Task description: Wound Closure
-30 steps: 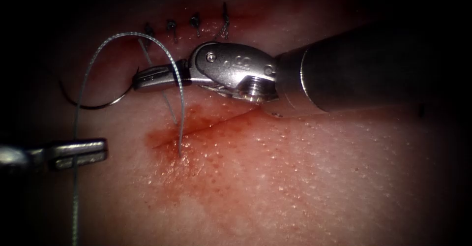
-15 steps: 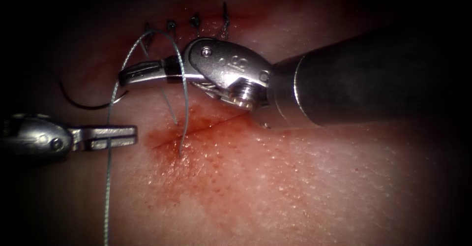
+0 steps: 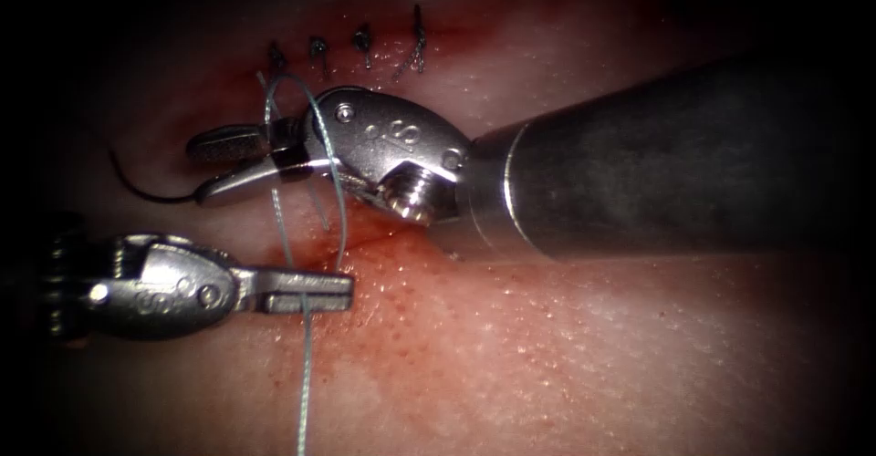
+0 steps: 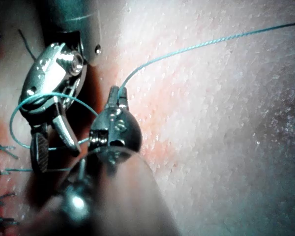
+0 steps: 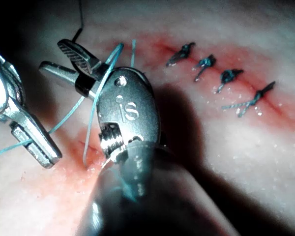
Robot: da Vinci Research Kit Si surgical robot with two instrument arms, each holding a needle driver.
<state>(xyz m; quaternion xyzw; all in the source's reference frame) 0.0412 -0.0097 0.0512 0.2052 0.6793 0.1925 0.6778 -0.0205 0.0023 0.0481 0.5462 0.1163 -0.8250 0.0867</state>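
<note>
At frame centre the right tool (image 3: 205,160) reaches in from the right, jaws parted, holding nothing; thread (image 3: 339,201) loops over its neck. Lower left, the left tool (image 3: 315,292) has its jaws closed on the thread, which runs down from them to the bottom edge and up behind the right tool. The needle (image 3: 151,191) lies free on the tissue (image 3: 593,347) at left, its curve running roughly left-right, one end just beside the right tool's lower jaw, not gripped. Four knotted stitches (image 3: 365,41) sit in a row along the top. Red fluid (image 3: 401,237) stains the open cut (image 3: 365,237) under the tools.
</note>
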